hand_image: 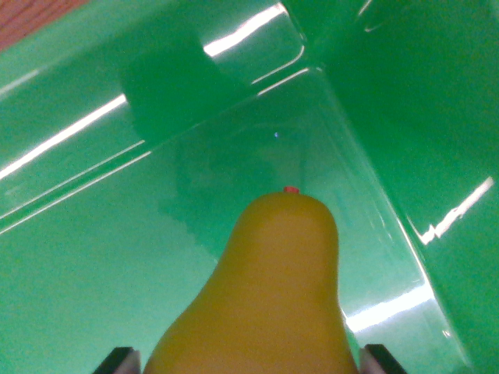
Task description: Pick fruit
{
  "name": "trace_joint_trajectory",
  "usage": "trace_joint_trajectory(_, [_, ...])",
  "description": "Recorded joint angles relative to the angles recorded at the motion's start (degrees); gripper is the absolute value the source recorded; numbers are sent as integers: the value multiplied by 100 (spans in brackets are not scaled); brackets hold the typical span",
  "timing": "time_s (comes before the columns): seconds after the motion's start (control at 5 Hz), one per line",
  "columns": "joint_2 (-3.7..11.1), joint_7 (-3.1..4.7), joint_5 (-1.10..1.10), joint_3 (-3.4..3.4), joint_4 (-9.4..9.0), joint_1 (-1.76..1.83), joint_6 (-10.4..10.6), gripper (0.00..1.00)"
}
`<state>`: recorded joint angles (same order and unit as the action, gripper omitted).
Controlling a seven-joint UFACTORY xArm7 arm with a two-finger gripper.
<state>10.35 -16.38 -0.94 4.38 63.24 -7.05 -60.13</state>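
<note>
1. Wrist view only. Frame mostly filled w/ inside of a glossy green plastic bin (93, 288); floor and walls both visible.
2. Pear (265, 296), yellow-brown, sits bottom-centre of frame, fat end toward cam, narrow end pointing away into the bin. Small red stem nub (291, 189) at its tip.
3. Pincer (249, 360): only two dark finger tips show at bottom edge, one each side of the pear's wide part: left tip (118, 361), right tip (382, 360). Both look tight against the fruit's flanks, so reads as clamped on the pear. Actual contact patches are cut off by frame edge, so not 100% confirmed.
4. Pear position vs bin: over the bin floor, tip aimed toward the far corner where two walls meet (312, 70). Can't tell if pear is resting on the floor or held above it; faint darker patch on floor just ahead of the tip.
5. Bin walls: far wall runs across the top-left w/ a stepped ledge and a darker recessed block (168, 86); right wall rises steep on the wrist view's right. Bright strip-light reflections on both.
6. Top-left corner of frame: sliver of reddish-brown wood-look surface (31, 15) beyond the bin rim, blurry.
</note>
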Motion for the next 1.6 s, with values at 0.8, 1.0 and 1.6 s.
trace_joint_trajectory(0.8, [-182,-13,18,4,346,5,-527,100])
trace_joint_trajectory(1.0, [-276,-19,28,7,525,8,-800,100])
trace_joint_trajectory(1.6, [-370,-26,38,9,702,11,-1071,100])
